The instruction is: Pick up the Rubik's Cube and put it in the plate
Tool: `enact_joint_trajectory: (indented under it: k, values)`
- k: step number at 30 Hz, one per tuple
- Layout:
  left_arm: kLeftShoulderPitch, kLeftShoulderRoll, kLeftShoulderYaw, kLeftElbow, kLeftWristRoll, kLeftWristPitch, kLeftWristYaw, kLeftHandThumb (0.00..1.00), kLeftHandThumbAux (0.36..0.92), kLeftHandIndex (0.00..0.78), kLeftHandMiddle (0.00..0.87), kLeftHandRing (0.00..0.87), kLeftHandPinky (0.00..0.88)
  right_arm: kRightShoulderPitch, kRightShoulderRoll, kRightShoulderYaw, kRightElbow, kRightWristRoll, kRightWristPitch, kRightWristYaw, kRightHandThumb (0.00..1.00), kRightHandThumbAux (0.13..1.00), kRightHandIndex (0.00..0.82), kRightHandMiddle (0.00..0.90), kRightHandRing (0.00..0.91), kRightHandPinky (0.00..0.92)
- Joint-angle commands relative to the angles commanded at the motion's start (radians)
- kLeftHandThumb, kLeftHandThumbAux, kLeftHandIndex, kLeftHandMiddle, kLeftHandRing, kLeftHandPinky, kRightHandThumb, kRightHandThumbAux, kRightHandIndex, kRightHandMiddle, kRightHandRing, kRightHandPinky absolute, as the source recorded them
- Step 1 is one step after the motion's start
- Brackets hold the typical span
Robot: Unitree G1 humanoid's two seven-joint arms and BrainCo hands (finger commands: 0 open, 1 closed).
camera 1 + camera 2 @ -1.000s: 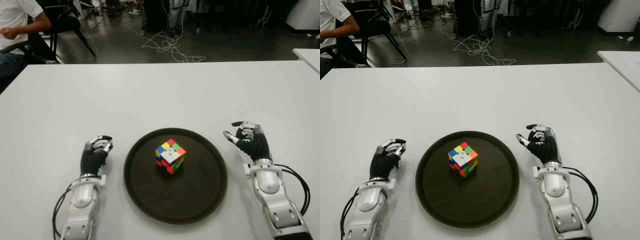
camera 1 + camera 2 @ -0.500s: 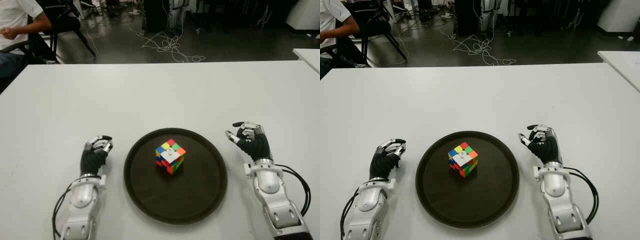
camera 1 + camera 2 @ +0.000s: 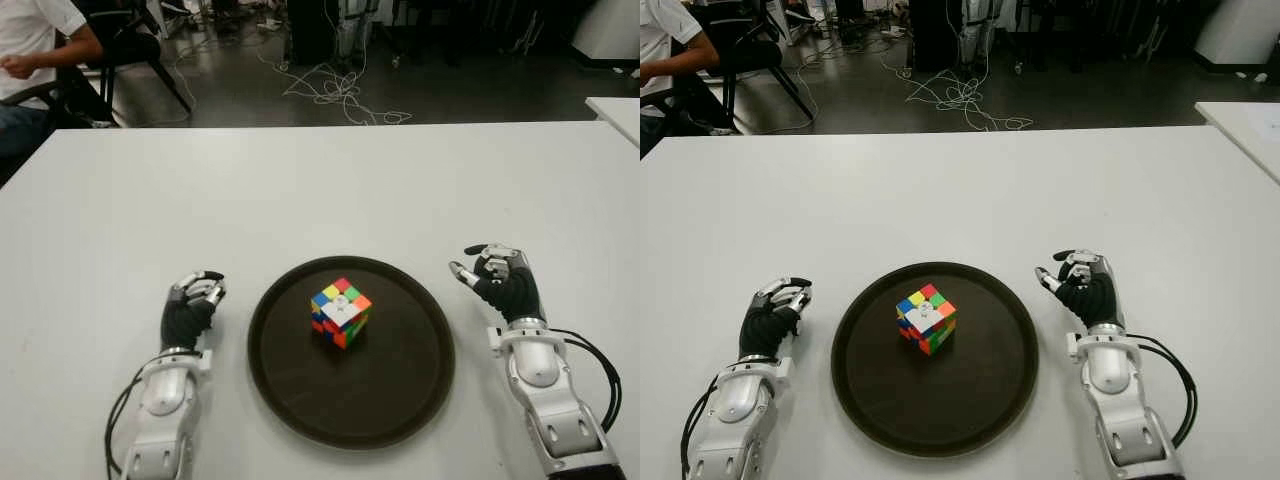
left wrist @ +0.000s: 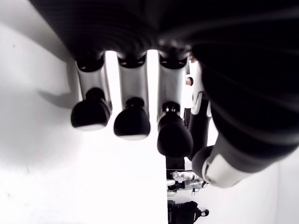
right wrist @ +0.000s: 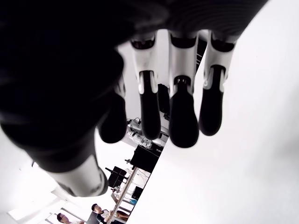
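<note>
The Rubik's Cube (image 3: 340,312) stands on the dark round plate (image 3: 400,400), a little back of its middle, touched by neither hand. Just right of the plate's rim is my right hand (image 3: 490,272), fingers relaxed and loosely bent, holding nothing; its wrist view shows only the fingers (image 5: 182,116), white table and the room beyond. My left hand (image 3: 195,293) shows left of the plate with fingers curled and nothing in them, as its wrist view (image 4: 133,121) confirms.
The white table (image 3: 300,190) spreads wide behind the plate. A second white table's corner (image 3: 615,112) shows at the far right. Beyond the far edge are floor cables (image 3: 335,90), a chair and a seated person (image 3: 35,50) at the back left.
My right hand is still just to the right of the plate's rim. The cube, plate and left hand have not moved.
</note>
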Motion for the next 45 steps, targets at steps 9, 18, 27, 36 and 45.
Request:
enact_joint_trajectory:
  k: [9,18,27,36,45]
  values:
    - [0.0,0.001,0.001,0.004,-0.004,-0.005,-0.004,0.71,0.704,0.444,0.827,0.83,0.821,-0.002,0.012,-0.005,0.0,0.005,0.004,-0.012,0.269,0.788,0.748,0.857,0.862,0.861]
    - [-0.001,0.002,0.0,0.004,0.0,-0.005,-0.002,0.711,0.703,0.444,0.827,0.829,0.821,-0.002,0.009,0.0,-0.003,0.007,0.01,-0.01,0.251,0.788,0.76,0.864,0.871,0.869]
    - [-0.003,0.005,0.002,0.013,-0.003,-0.017,-0.007,0.711,0.703,0.444,0.826,0.832,0.823,-0.004,0.003,0.007,-0.008,-0.008,0.031,-0.01,0.241,0.794,0.774,0.857,0.867,0.871]
    - [-0.004,0.0,0.005,0.008,-0.004,-0.008,0.0,0.711,0.703,0.444,0.818,0.824,0.814,-0.007,0.005,0.008,-0.006,-0.015,0.03,-0.018,0.244,0.793,0.755,0.862,0.872,0.873]
    - [-0.004,0.005,0.001,0.006,0.0,-0.009,-0.004,0.71,0.704,0.444,0.825,0.829,0.82,-0.007,0.007,0.005,-0.001,-0.001,0.015,-0.009,0.264,0.789,0.748,0.87,0.875,0.872]
